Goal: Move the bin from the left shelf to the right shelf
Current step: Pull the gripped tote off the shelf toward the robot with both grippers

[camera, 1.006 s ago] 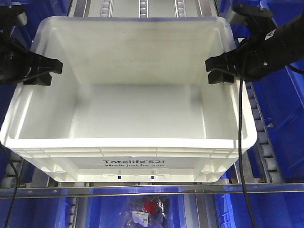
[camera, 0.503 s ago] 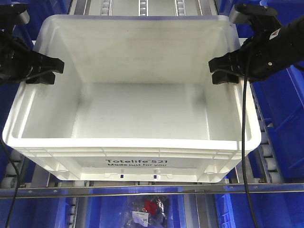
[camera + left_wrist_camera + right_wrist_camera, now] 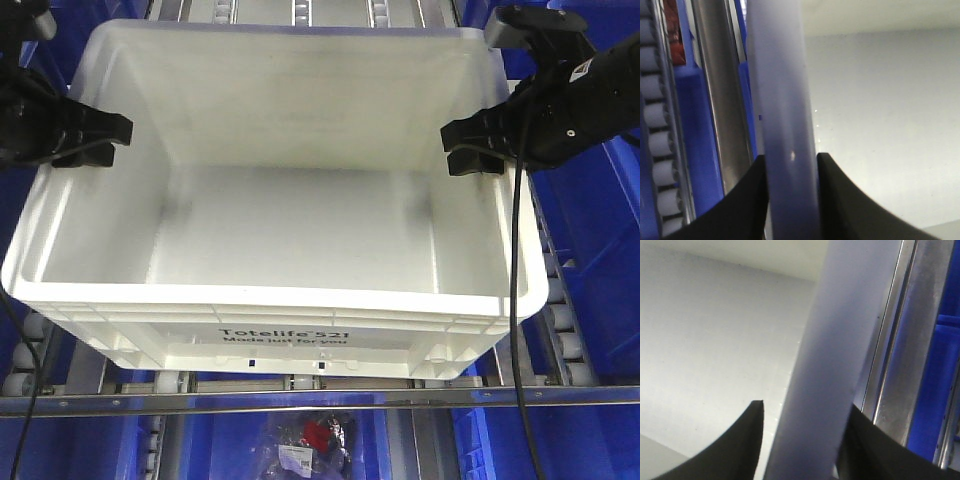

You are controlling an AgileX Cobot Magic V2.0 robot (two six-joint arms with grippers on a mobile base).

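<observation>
- The black two-fingered left gripper [image 3: 104, 140] is pinched across the left rim of the large white rectangular plastic tote [image 3: 300, 298]. In the wrist view that rim fills the gap between the fingers [image 3: 747, 200], and both fingers touch it. The gripper sits higher in the front view than a second ago.
- The tote hangs empty between the two grippers, with its black print [image 3: 285, 334] on the near wall. It fills more of the front view than before, and its far rim is closer to the top edge. Grey rollers [image 3: 168, 381] now show beneath its near bottom edge. In my judgement it is being raised clear of the roller track.
- The black right gripper [image 3: 462, 148] is clamped on the opposite rim, with a finger [image 3: 740, 450] on either face. It has barely shifted.
- The lift is under way; the sideways carry past the blue plastic bin [image 3: 600, 250], outboard of the right gripper, is not yet begun.
</observation>
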